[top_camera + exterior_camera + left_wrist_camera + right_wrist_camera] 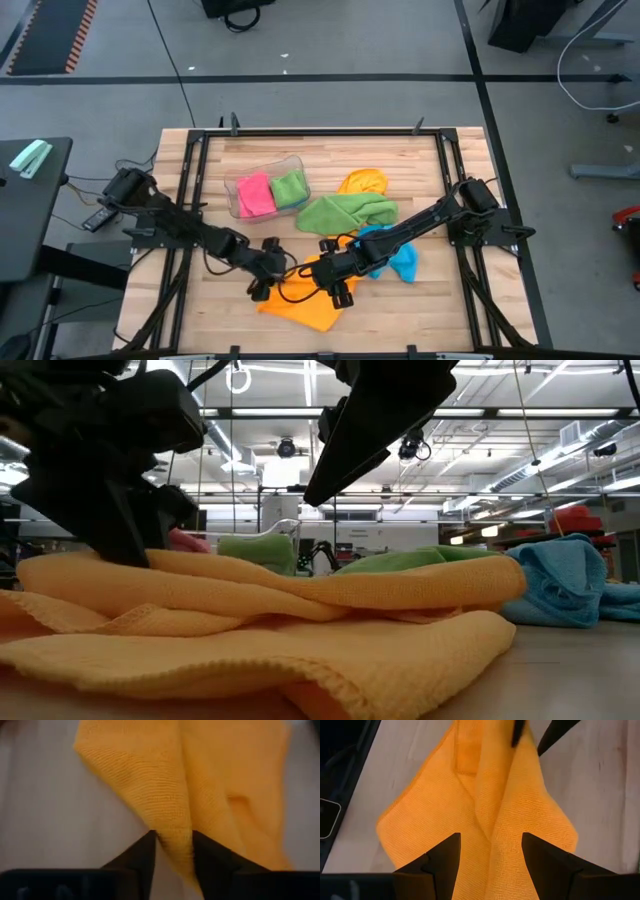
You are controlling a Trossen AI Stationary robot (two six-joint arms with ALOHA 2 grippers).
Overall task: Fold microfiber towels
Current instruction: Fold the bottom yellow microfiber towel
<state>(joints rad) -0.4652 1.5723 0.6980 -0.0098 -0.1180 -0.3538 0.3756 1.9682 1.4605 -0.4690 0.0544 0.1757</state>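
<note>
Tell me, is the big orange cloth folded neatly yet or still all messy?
Still messy. The soft orange microfiber towel lies rumpled on the wooden table, with loose humps and wrinkles, not a flat square.

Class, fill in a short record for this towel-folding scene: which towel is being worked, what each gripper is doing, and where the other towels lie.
Towel in work: orange towel, rumpled at the table's front
Left gripper: pinching a fold of it
Right gripper: open, hovering above the towel
Clear tub: holds pink towel and green towel
Loose behind: large green towel, second orange towel, blue towel
</note>
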